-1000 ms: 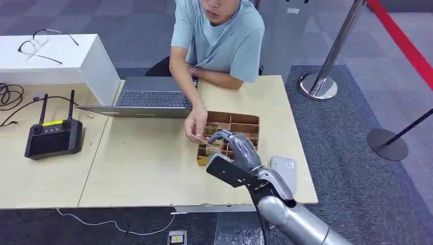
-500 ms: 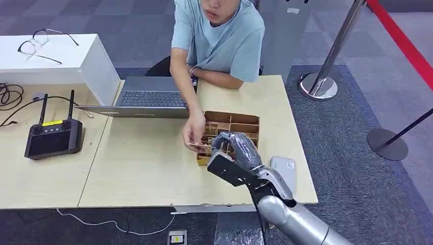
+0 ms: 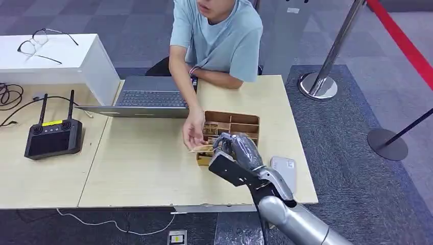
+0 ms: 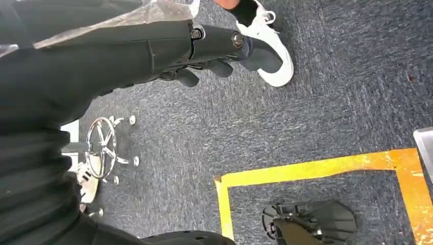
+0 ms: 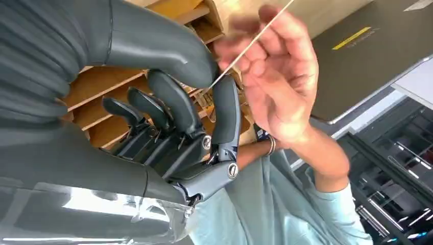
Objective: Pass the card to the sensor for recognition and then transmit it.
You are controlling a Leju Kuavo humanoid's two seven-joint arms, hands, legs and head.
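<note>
Dark grey carpet floor (image 3: 352,127). Light wood counter (image 3: 143,163) in middle. White cabinet (image 3: 76,58) touching counter's far left part. Chrome stanchion (image 3: 327,66) near counter's far right corner; red stripe (image 3: 403,46) beyond.

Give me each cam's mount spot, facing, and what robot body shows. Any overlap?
Head: high on the body, facing forward and down at the table; right hand shows, at the tray.
Left wrist: behind the hanging left hand, facing carpet.
Right wrist: behind the right hand, facing its fingers pinching the card.
Shared: head and right wrist both show right hand, card, tray and the person's hand.
</note>
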